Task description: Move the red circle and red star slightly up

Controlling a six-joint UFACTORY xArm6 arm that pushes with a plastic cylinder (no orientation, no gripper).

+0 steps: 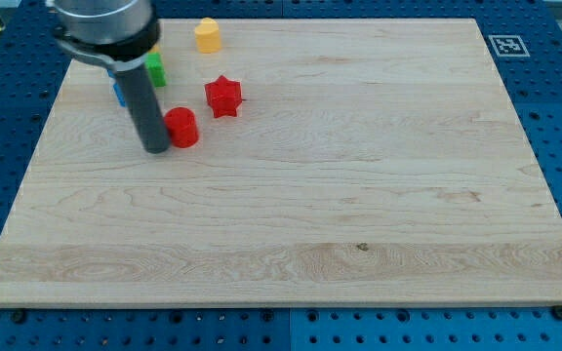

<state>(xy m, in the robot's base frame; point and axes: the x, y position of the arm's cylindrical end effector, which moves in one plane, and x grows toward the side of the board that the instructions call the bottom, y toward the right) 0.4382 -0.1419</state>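
While my tip sits touching the red circle on its left side, red star lies just up-right of it. No fingers, only a rod. Green block, blue block, yellow block near the board's top-left.

Pretty bright, even lighting all over, seems to come from overhead. Shadows are short and soft, hugging the blocks. Mild sheen on the wooden board, no harsh glare. Focus is decent, only the arm housing up top looks soft.
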